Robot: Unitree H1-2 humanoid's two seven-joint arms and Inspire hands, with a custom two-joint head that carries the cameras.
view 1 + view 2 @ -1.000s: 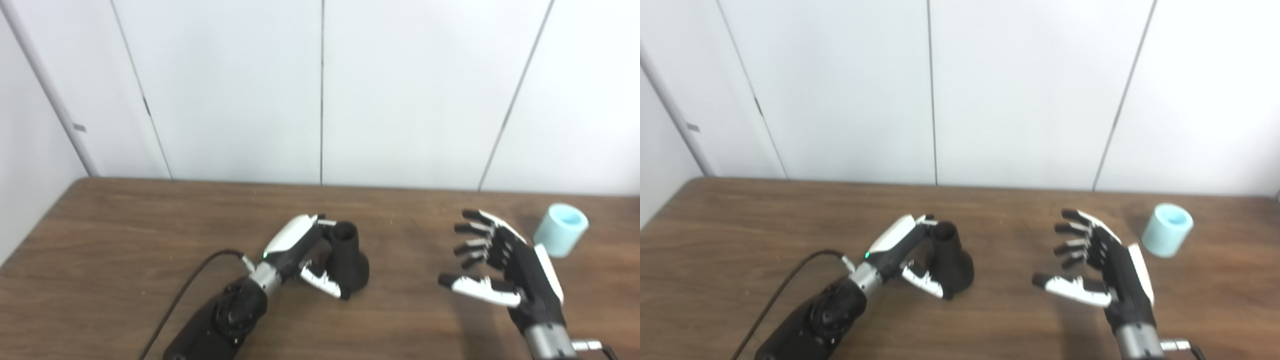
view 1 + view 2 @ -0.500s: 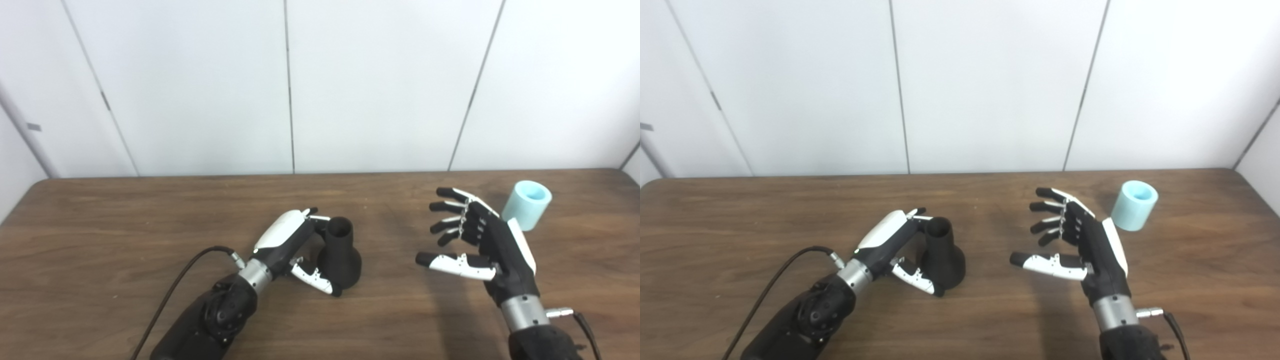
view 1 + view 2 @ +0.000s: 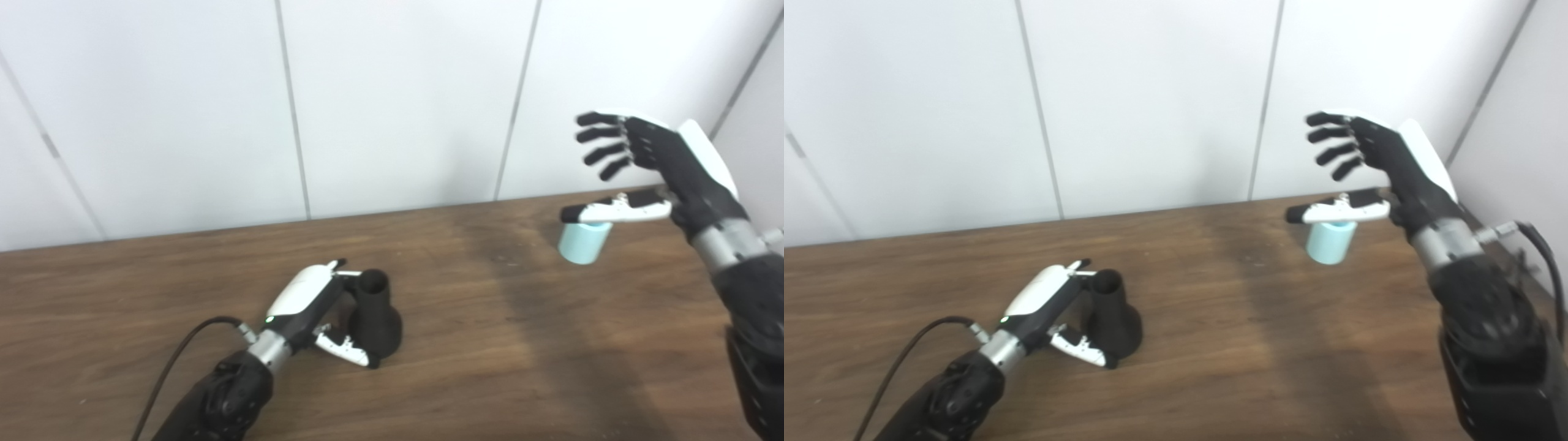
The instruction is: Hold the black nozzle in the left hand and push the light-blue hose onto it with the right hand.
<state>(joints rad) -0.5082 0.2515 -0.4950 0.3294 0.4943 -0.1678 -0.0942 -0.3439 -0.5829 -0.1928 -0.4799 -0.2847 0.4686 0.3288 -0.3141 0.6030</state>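
The black nozzle (image 3: 378, 317) stands upright on the brown table (image 3: 490, 343), wide base down, left of centre. My left hand (image 3: 306, 299) is wrapped around it: fingers behind its narrow neck, thumb against the base at the front. The light-blue hose (image 3: 582, 246), a short cylinder, stands near the table's far right. My right hand (image 3: 658, 164) hovers open above it, fingers spread and pointing left. Its thumb crosses in front of the hose's top rim, so the opening is hidden. The hand is not holding the hose.
A black cable (image 3: 180, 352) runs from my left wrist toward the table's front edge. White wall panels (image 3: 398, 104) rise right behind the table. The table's right edge (image 3: 1497, 245) lies close to my right forearm.
The camera has turned to the right. My right hand has risen off the table level and moved back and right to above the hose. The left hand stays on the nozzle.
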